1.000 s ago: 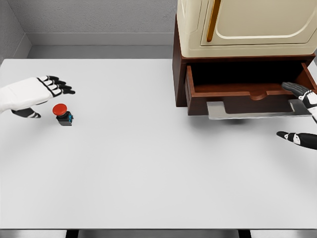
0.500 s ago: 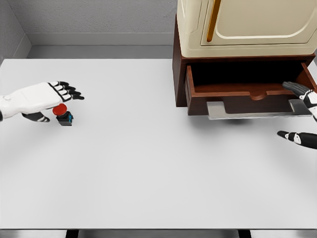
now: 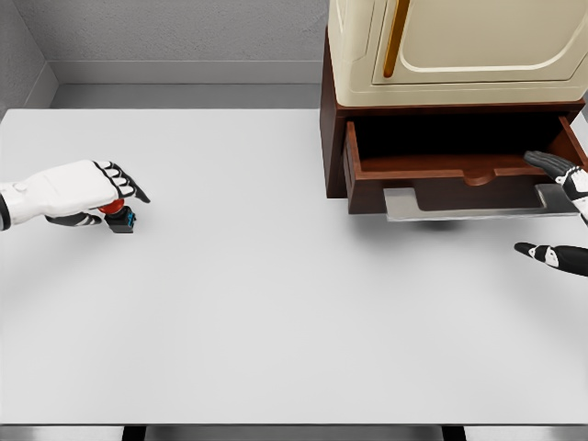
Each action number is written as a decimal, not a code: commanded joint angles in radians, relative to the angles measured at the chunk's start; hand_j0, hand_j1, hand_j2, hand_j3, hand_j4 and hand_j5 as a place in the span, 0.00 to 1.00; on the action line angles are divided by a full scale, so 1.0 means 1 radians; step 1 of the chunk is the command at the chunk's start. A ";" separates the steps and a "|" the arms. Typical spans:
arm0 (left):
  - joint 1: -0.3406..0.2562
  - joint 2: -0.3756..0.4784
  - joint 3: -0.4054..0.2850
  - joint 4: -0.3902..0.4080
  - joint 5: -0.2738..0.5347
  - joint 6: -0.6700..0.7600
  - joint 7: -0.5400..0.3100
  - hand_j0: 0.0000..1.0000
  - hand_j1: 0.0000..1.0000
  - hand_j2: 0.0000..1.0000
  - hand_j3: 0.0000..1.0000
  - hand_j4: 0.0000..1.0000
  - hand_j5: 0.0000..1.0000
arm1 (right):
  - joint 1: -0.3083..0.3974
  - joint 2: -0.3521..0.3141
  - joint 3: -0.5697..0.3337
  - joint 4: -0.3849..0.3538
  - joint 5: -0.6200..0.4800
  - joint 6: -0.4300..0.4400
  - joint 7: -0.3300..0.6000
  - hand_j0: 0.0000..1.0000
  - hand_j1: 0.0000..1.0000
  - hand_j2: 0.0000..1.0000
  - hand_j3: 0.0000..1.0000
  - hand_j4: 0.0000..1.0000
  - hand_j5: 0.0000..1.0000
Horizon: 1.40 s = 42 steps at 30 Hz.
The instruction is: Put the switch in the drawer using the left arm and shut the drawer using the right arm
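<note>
1. The white desk point(image 3: 276, 322) fills the near part of the view, its front stretch bare.
2. At the right edge the right hand point(image 3: 562, 213) sits just in front of the drawer, its dark fingers spread and holding nothing; 1 finger lies low over the desk and the others reach toward the drawer front. It stands where it did in the earlier pictures.
3. At the left, the left hand point(image 3: 87, 188) now lies over the switch point(image 3: 120, 219), its fingers bent down around the red cap, so that only a sliver of red and the black and blue base show under it. Whether the fingers actually grip the switch cannot be told.
4. A second ago that hand was up and to the left of the switch with fingers stretched out, and the whole red cap showed; half a second ago it had come partly over the cap. The switch itself has not moved on the desk.
5. The switch stands well apart from the drawer, far across the desk.
6. Further back on the right, the brown drawer point(image 3: 459, 170) is pulled open, with a grey handle plate point(image 3: 478, 204) along its front.
7. Above it stands the cream cabinet point(image 3: 459, 50) on its dark brown base.
</note>
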<state>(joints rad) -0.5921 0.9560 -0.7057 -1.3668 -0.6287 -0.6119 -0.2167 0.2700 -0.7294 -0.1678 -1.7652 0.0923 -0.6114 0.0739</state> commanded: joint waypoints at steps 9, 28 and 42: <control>0.000 0.000 -0.009 0.000 -0.003 0.001 0.000 0.57 0.57 0.57 0.57 0.57 0.57 | 0.002 -0.004 -0.001 0.000 -0.006 0.000 -0.002 1.00 1.00 1.00 1.00 1.00 1.00; -0.046 -0.013 -0.009 0.005 0.003 0.001 -0.021 0.42 0.42 0.42 0.42 0.42 0.42 | 0.003 -0.004 -0.002 0.000 -0.006 0.000 -0.002 1.00 1.00 1.00 1.00 1.00 1.00; -0.101 -0.049 -0.017 -0.008 0.003 0.001 -0.021 0.42 0.42 0.42 0.42 0.42 0.42 | 0.003 -0.004 -0.002 0.000 -0.006 0.000 -0.002 1.00 1.00 1.00 1.00 1.00 1.00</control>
<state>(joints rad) -0.6964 0.9116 -0.7235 -1.3724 -0.6313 -0.6120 -0.2387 0.2730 -0.7322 -0.1701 -1.7652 0.0923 -0.6114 0.0725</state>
